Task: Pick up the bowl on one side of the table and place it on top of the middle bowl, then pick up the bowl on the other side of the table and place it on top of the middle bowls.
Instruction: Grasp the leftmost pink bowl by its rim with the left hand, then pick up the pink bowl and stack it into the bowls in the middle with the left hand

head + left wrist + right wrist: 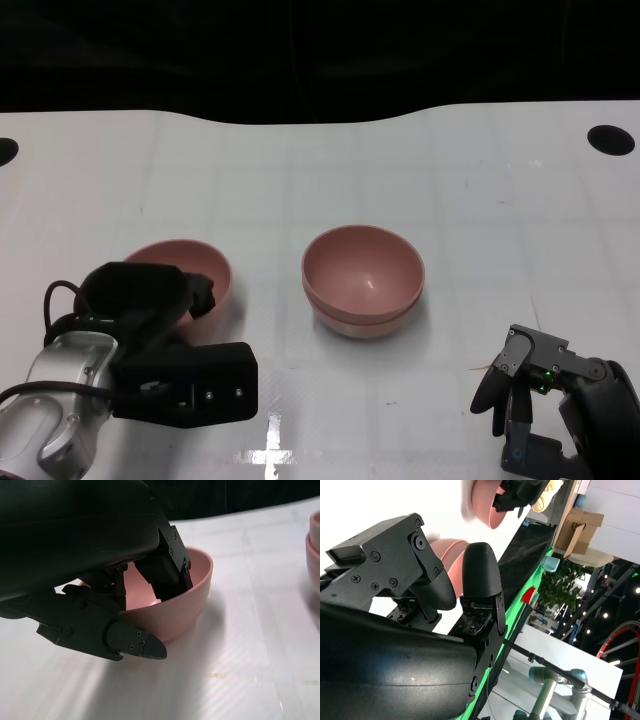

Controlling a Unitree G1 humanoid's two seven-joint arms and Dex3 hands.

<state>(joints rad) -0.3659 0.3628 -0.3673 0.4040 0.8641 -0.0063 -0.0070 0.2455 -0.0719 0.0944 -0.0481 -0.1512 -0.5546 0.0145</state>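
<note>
Pink bowl point(215, 268), the last one to be stacked, sits on the white surface point(450, 180) at the left, well apart from the middle stack point(363, 280) at centre. That stack shows two nested rims, so one side bowl appears already placed.

Left hand point(150, 300) sits at the near rim of the pink bowl. In the left wrist view its fingers point(170, 565) reach down inside the bowl against the inner wall, while another black finger lies outside the wall, low and close to the surface. The wall therefore lies between them; whether they are pressing it firmly cannot be told, and the bowl appears to rest on the surface.

Right hand point(545, 400) lies at the near right, away from both bowls, holding nothing. Its fingers point(480, 575) are curled in, close together.

Handling, as judged: the bowl looks like thin, rigid plastic or melamine, light and smooth. A glossy wall may slip in a pinch, so the rim is the sensible hold, with fingers inside and outside. A one-sided hold may tilt the bowl on lifting; it should be kept level and lowered centred over the stack to nest.
</note>
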